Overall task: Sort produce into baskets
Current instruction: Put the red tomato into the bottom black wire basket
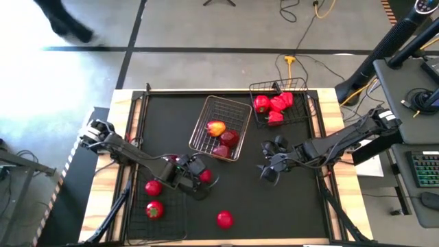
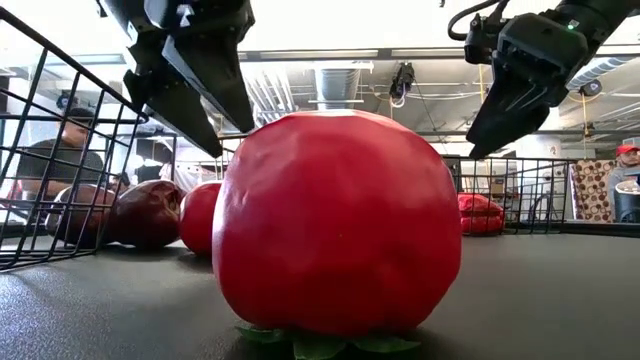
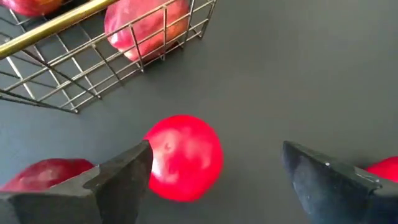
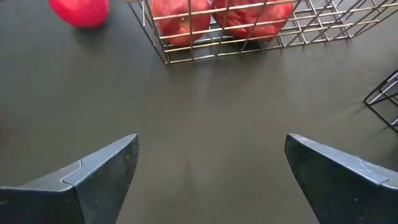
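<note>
A round red tomato lies on the black mat near the silvery basket, which holds a yellow-red apple and dark red apples. My left gripper hangs open just above this tomato, slanting down. One finger is close beside the tomato and the other stands well off. A dark red apple lies beside them. My right gripper hangs open over bare mat at the middle right. Another tomato rests stem-down near the front edge.
A black basket at the back right holds red peppers. Another black basket at the front left holds two tomatoes. Bare mat lies between the grippers. People show beyond the table in the low view.
</note>
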Controlling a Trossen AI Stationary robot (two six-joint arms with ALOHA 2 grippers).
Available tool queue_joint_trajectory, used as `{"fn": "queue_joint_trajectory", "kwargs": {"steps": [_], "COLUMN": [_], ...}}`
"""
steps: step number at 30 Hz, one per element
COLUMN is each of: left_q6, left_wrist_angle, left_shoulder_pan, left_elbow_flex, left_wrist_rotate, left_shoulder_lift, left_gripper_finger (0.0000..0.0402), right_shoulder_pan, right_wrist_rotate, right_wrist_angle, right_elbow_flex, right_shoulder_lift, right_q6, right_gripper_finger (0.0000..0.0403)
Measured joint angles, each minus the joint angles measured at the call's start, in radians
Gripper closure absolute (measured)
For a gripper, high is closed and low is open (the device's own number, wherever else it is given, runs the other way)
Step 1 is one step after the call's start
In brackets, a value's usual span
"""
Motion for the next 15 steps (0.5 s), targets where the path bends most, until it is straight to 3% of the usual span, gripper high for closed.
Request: {"fn": "queue_joint_trajectory", "kwargs": {"steps": [4, 15], "left_q6": [0.050, 0.096], "left_wrist_angle": [-0.026, -0.414], "left_shoulder_pan": [0.006, 0.016], "left_elbow_flex": [0.069, 0.363], "left_wrist_rotate": [0.015, 0.092], "left_shoulder_lift": [0.073, 0.300], "left_gripper_finger": [0.0063, 0.0063], "right_shoulder_pan": [0.000, 0.000], "right_wrist_rotate": [0.000, 0.000], "right_wrist_angle": [0.004, 0.002], "right_elbow_flex": [0.000, 0.000], "right_shoulder_lift": [0.000, 0.000], "right_q6": [0.000, 0.000], "right_gripper_finger": [0.0009, 0.0009]}}
